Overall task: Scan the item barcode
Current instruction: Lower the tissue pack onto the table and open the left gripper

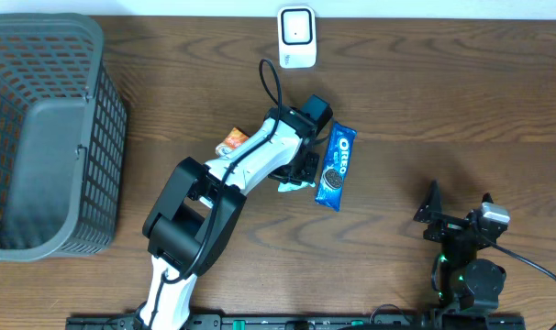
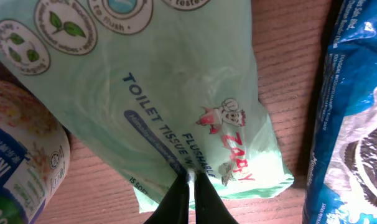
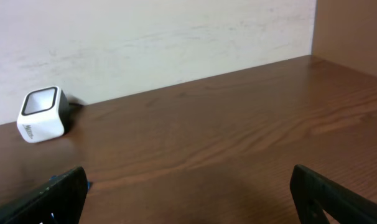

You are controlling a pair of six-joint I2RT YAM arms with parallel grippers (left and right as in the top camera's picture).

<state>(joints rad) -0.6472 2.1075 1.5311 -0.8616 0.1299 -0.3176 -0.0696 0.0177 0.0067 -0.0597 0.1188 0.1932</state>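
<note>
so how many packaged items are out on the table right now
3. The Oreo pack lies right of the left arm. The green toilet tissue pack is pinched by the left gripper. An orange-and-white packet sits left of the arm, which may hide others.

The dark brown wood-grain tabletop [image 1: 443, 92] meets a pale, faintly streaked wall [image 3: 145, 37]; a plain brown panel [image 3: 353, 31] adjoins that wall.

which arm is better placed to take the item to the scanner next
Left: the left arm's fingers are pinched shut on the pale green plastic toilet tissue pack; the right arm's fingers stand open and empty, farther from the white box-shaped scanner.
</note>
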